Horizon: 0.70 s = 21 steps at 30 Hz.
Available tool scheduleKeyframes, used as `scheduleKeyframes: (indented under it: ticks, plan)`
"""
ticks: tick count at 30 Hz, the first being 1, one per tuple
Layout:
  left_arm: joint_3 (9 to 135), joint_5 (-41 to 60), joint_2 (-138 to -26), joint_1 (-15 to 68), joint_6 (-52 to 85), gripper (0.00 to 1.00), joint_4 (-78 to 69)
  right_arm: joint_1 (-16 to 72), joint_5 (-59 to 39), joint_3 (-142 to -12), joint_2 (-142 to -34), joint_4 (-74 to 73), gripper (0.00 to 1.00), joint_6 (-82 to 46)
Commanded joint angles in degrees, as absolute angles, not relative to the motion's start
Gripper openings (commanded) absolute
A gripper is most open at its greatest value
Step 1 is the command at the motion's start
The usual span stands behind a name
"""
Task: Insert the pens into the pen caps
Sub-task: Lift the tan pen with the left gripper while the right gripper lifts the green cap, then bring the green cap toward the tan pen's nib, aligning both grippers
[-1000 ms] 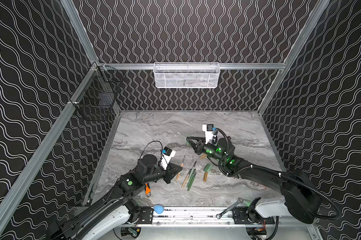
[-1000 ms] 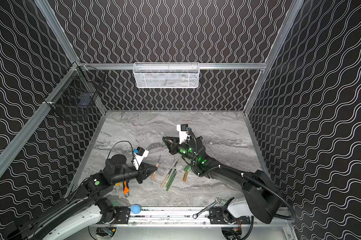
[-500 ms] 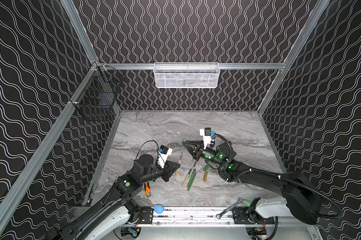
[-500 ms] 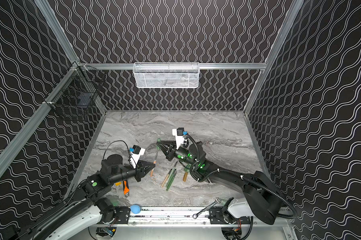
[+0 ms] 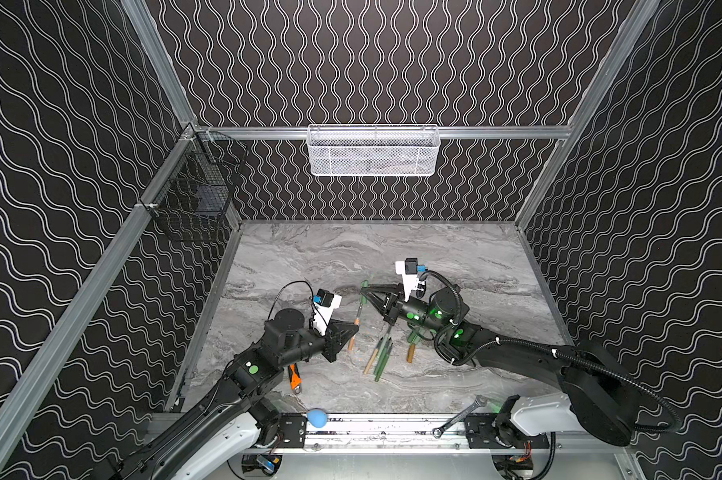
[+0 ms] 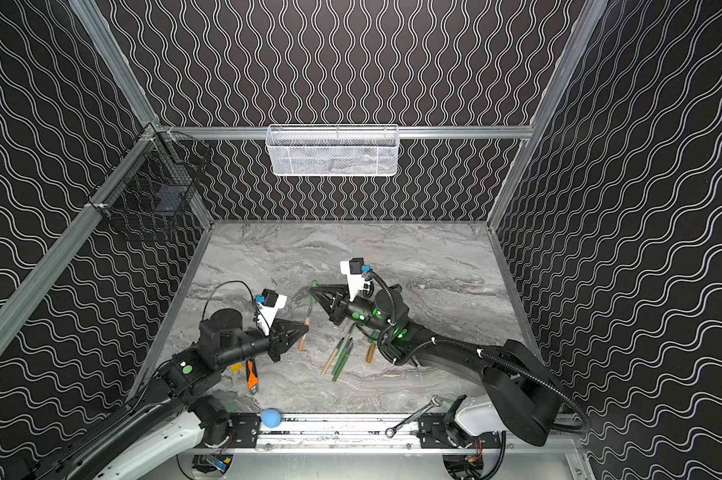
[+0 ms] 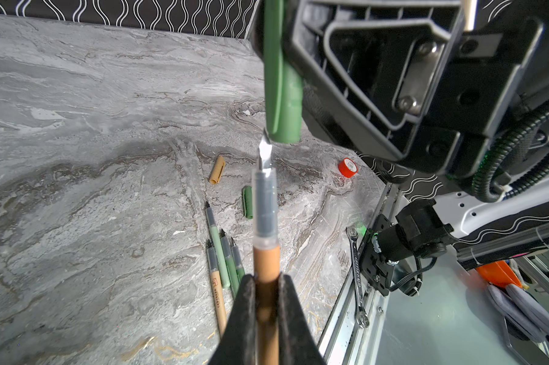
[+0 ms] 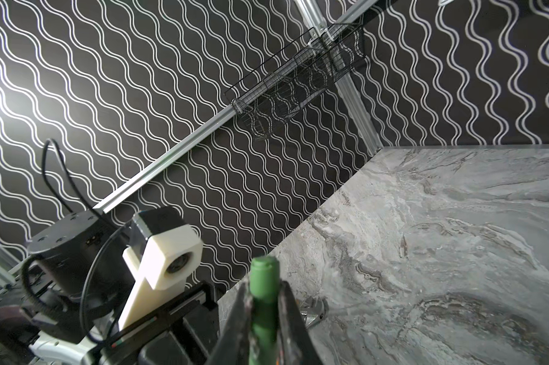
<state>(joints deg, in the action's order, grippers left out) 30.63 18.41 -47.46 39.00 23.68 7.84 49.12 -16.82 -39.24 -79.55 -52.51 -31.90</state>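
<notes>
Left gripper (image 7: 267,279): clenched on the barrel of a tan-orange pen (image 7: 266,259), gripped well back, leaving the clear section and steel nib free ahead of the jaws. Right gripper (image 8: 263,298): clamped on a green pen cap (image 7: 282,94), open mouth turned toward the nib. Both parts held up off the marble table (image 5: 351,257), between the two arms in both top views, presumably to line them up on one axis without the surface in the way. Nib tip right at the cap's rim, seemingly toward the clip side rather than centred; cannot tell whether touching. Not yet inserted. Looks a mismatched pair by colour, with a tan cap (image 7: 217,169) lying loose on the table beside a second green cap (image 7: 247,202), near the loose pens (image 7: 217,243). Probably calls for a small sideways correction before pushing in.
</notes>
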Motion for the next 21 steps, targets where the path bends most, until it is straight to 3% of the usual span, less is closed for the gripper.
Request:
scheduleKeyframes:
  ticks: [1,21]
  plan:
    - [30.6,18.9,-47.4,38.9,23.5,0.0,5.0,49.3,-17.1,-39.3,-80.0,-56.5,0.05,-32.0]
    - [30.2,19.1,-46.0,37.8,23.6,0.0,4.4,50.3,-15.3,-39.0,-81.2,-57.9,0.04,-31.8]
